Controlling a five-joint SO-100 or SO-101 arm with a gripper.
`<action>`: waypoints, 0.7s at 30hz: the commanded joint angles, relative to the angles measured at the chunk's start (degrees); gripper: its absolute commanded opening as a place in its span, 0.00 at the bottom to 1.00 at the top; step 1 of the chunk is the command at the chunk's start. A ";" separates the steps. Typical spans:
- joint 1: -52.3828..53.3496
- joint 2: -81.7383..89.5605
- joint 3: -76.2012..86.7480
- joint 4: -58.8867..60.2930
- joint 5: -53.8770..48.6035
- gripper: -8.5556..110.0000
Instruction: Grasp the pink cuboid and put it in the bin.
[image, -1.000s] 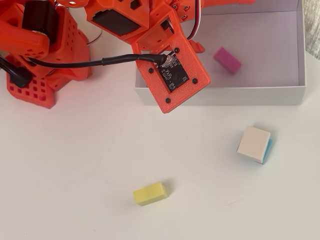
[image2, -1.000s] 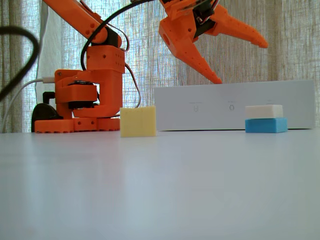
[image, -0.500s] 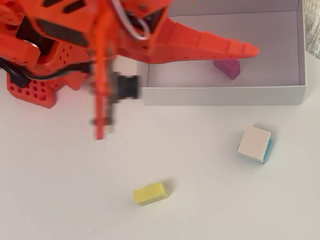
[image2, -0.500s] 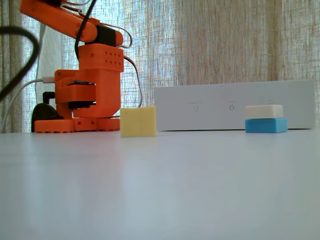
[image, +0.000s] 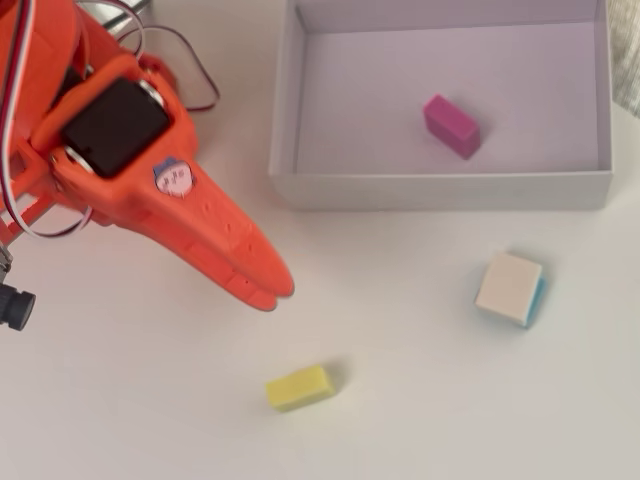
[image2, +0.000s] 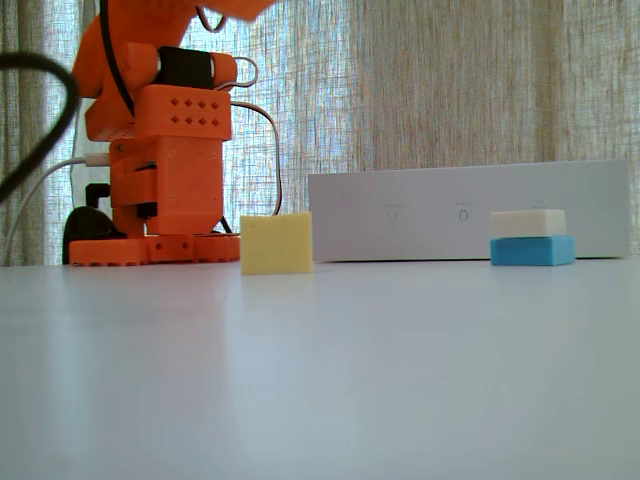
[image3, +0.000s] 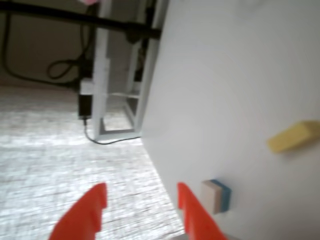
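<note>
The pink cuboid (image: 451, 126) lies flat on the floor of the white bin (image: 440, 190), right of its middle, touching no wall. In the fixed view the bin's front wall (image2: 470, 212) hides the cuboid. My orange gripper (image: 272, 293) hangs over bare table left of and below the bin's near-left corner, well away from the cuboid. In the wrist view its two fingertips stand apart with nothing between them (image3: 141, 192), so it is open and empty.
A yellow block (image: 298, 386) lies on the table just below the gripper tip. A cream-and-teal cube (image: 510, 288) sits in front of the bin's right half. The arm's base (image2: 165, 170) and its cables stand at the left.
</note>
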 joint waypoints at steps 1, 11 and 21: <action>0.26 0.70 1.23 8.44 0.70 0.16; 0.97 0.70 7.65 16.35 -0.97 0.00; 1.41 0.70 7.73 16.26 -1.14 0.00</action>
